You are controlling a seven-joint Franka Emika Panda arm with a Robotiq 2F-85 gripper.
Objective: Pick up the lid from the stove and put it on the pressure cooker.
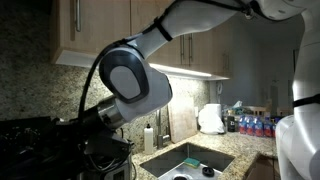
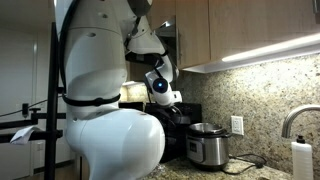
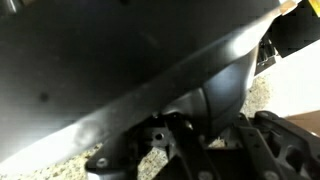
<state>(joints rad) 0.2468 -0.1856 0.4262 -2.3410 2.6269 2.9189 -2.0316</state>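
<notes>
The round black domed lid (image 3: 120, 70) fills the wrist view, pressed right up against the gripper (image 3: 170, 140). The jaws are closed right down, but the handle is hidden, so I can't say whether they actually have it. We're at the pick-up or just past it, I'd judge, with the lid low over the big black stove (image 1: 40, 150) directly beneath the gripper.

The squat brushed-steel pressure cooker (image 2: 208, 147) stands near, off to the side of the gripper and a little lower, on speckled granite counter (image 3: 262, 95). Next comes a short carry sideways, then the lid kept level and centred over the black rim.

The white arm (image 1: 135, 78) arches down from high up, its forearm slanting steeply to the stove and its wrist bent under.
</notes>
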